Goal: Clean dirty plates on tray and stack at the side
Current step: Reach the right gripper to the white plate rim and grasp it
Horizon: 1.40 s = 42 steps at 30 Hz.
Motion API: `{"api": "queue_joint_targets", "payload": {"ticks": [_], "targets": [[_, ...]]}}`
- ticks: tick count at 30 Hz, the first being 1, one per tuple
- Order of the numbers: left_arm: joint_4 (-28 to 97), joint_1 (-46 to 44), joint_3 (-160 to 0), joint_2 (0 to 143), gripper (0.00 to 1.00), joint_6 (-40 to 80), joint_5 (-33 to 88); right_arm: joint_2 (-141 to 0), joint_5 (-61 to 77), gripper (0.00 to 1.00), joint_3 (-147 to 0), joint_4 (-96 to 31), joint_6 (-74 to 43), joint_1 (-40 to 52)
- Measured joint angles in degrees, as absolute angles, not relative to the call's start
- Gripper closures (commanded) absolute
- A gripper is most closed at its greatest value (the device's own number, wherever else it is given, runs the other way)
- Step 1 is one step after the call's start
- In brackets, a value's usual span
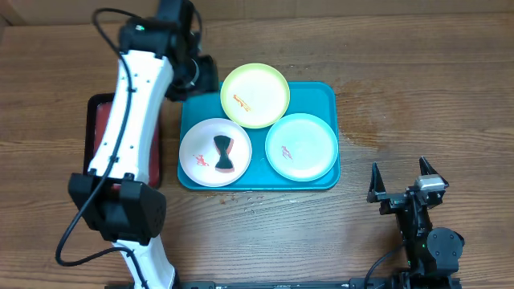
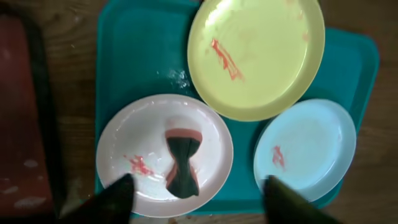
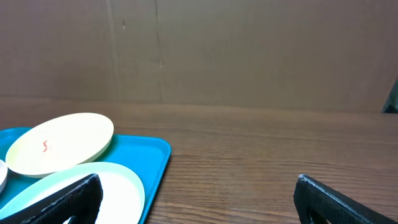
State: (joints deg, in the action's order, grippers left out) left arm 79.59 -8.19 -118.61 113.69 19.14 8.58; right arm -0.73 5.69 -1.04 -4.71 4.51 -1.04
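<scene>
So all three plates are sitting on the tray [image 1: 325, 96], none stacked at the side yet. White plate [image 1: 201, 148] is in the near-left corner, mint plate [image 1: 309, 148] near-right, and the yellow plate [image 1: 255, 95] is at the back, hanging over the tray's far rim a bit. The three are packed tight. I honestly can't tell if the yellow one's edge rests on the other two or just sits beside them.

Each has a reddish smear. The white plate also has a dark, red-topped wad [image 2: 182, 165] lying in its middle, pinched like a bow tie, with the smear just to its left.

Left gripper [image 2: 198, 183] hangs above the far edge of the white plate looking down. Its fingers [image 2: 115, 199] are spread wide with nothing between them, and they aren't touching the wad. The left arm reaches over a red tray [image 1: 98, 120] that sits left of the blue one.

Right gripper [image 1: 399, 170] is parked well off to the right of the tray, held up over the table [image 1: 418, 80], its fingers wide apart and empty too.
</scene>
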Motion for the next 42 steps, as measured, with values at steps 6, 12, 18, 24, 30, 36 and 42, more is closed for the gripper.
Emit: {"api": "queue_joint_targets", "payload": {"ticks": [6, 12, 18, 24, 30, 36, 42], "targets": [[81.03, -4.05, -118.87, 113.69, 0.00, 19.59, 7.88, -0.73, 9.89, 0.00, -1.06, 2.83, 4.47, -1.04], [81.43, -1.37, -118.87, 113.69, 0.00, 19.59, 7.05, -0.75, 33.39, 0.00, -1.06, 13.06, 4.10, -1.02], [82.17, -1.41, -118.87, 113.69, 0.00, 19.59, 6.83, -0.51, 37.06, 0.00, -1.78, 39.40, -3.05, -1.04], [82.41, -1.41, -118.87, 113.69, 0.00, 19.59, 6.83, -2.79, 30.02, 0.00, -17.47, 19.70, -4.99, -1.04], [82.59, -1.50, -118.87, 113.69, 0.00, 19.59, 6.83, -19.53, 28.80, 0.00, -50.46, -21.96, 0.05, -1.02], [82.56, -1.50, -118.87, 113.69, 0.00, 19.59, 6.81, -40.69, 44.34, 0.00, -69.32, -35.92, 2.79, -1.04], [82.91, -1.50, -118.87, 113.69, 0.00, 19.59, 6.76, -54.11, 60.10, 0.00, -70.43, -18.28, -10.04, -0.97]]}}
